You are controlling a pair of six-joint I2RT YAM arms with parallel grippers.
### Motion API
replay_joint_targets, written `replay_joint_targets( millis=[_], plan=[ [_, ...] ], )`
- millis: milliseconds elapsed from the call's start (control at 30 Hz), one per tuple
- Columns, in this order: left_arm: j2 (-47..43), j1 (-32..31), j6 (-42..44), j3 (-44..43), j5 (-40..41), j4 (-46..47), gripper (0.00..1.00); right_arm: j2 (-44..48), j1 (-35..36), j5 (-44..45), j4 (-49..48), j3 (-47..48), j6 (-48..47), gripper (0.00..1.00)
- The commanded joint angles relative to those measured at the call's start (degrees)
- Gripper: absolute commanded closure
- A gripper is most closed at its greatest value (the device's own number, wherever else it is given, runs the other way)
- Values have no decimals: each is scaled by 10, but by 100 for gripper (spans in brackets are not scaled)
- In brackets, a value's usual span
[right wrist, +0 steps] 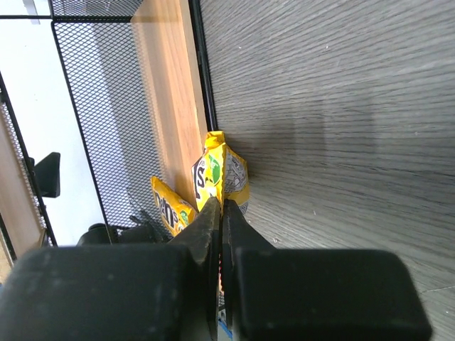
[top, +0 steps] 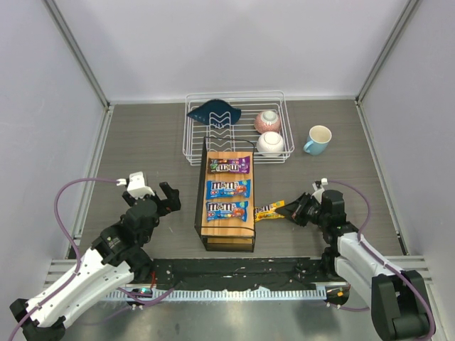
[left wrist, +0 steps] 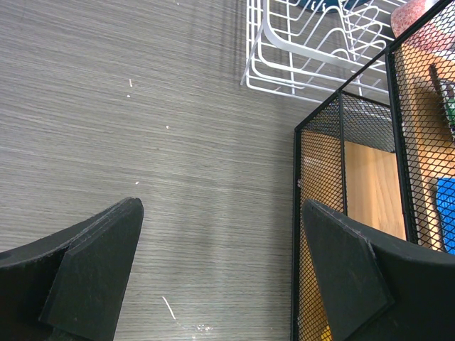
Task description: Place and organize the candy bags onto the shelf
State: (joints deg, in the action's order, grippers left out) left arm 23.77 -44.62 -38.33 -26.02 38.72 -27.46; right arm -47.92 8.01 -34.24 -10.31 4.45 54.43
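The shelf, a black mesh frame with a wooden top, stands mid-table. On its top lie a purple candy bag and two blue candy bags. My right gripper is shut on a yellow candy bag, holding it at the shelf's right side just above the table. In the right wrist view the gripper pinches that bag on edge beside the shelf's lower plank. A second yellow bag shows behind the mesh. My left gripper is open and empty, left of the shelf.
A white wire dish rack stands behind the shelf, holding a dark blue dish and two bowls. A light blue mug stands to its right. Grey walls enclose the table.
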Motion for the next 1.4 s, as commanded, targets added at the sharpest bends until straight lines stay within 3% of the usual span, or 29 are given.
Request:
replay_joint_targets(
  millis=[0,500,767,1367],
  plan=[
    [-2,-3,7,-5,2,17,0,21,0,-12,-2,4,-2,99],
    [-3,-3,6,-6,1,18,0,141,0,43,4,60,36,99],
    [-1,-3,7,-6,2,18,0,27,1,4,-146,45,78,99],
    [0,-2,7,-3,4,21,0,-117,66,37,-238,82,66,99]
  ],
)
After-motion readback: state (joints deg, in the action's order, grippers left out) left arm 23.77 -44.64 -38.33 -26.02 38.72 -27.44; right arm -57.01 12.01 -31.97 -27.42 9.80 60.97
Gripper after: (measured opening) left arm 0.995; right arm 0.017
